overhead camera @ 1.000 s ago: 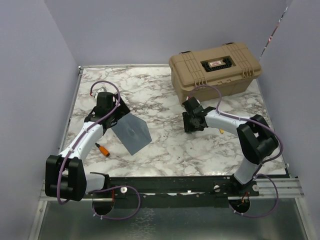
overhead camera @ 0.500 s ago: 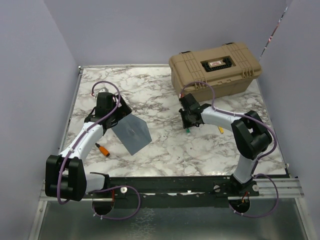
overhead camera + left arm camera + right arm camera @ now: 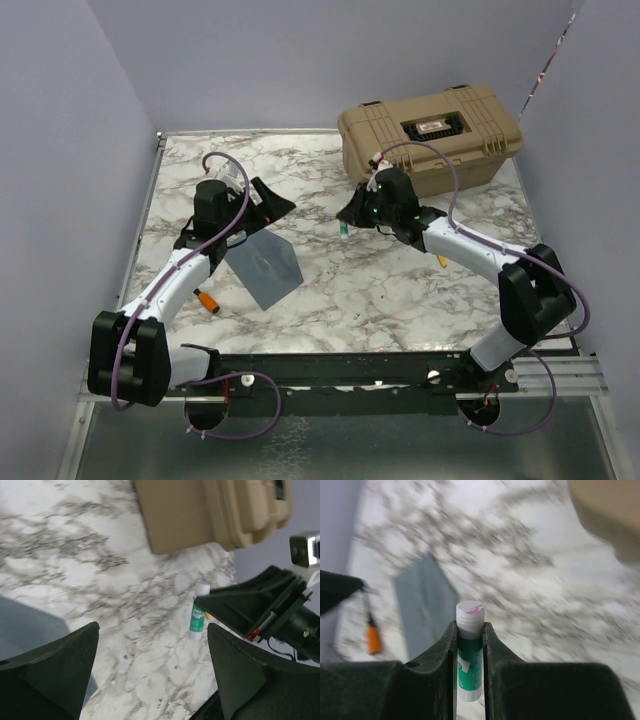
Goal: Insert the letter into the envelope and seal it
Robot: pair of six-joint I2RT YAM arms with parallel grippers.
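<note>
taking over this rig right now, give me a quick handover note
Left gripper: open, empty, held above the table just beyond the envelope.
Right gripper: shut on the glue stick, in the air over mid-table, in front of the tan case.
Envelope: lying flat, left of centre. Whether its flap is open or shut cannot be told.
Letter: not visible in any view; it may be inside the envelope, but that cannot be told.
Done: glue stick in hand.
Left: check the letter is inside, glue the flap, press it shut.

Slate-grey envelope (image 3: 263,265), green-white glue stick (image 3: 470,672)
</note>
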